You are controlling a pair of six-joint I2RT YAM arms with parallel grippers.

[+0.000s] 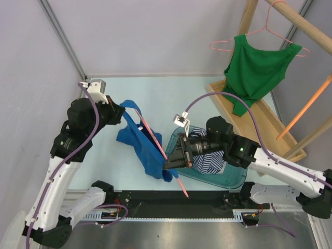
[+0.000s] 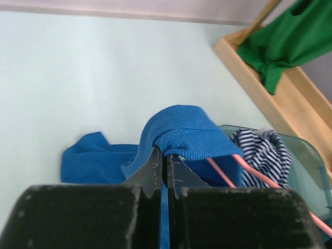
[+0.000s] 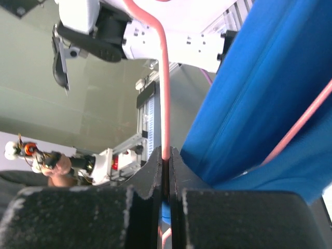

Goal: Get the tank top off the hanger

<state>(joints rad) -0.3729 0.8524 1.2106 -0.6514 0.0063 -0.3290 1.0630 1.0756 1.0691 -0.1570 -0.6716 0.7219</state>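
My top camera sits high behind my bases point(image 1: 102, 190), looking down on the blue tank top point(image 1: 141, 147) from well off. My left wrist camera, hard against that top, faces the far wall point(image 2: 104, 4). My right wrist camera, equally close, faces back toward my bases. All three share the top and its pink hanger point(image 1: 152, 135).

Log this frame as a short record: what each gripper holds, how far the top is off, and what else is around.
left gripper: shut on a strap of the blue top
right gripper: shut on the hanger wire
blue top: not yet off, hanger runs through it
bin: right of blue top, holds striped cloth
green top: hangs from the rack, far right
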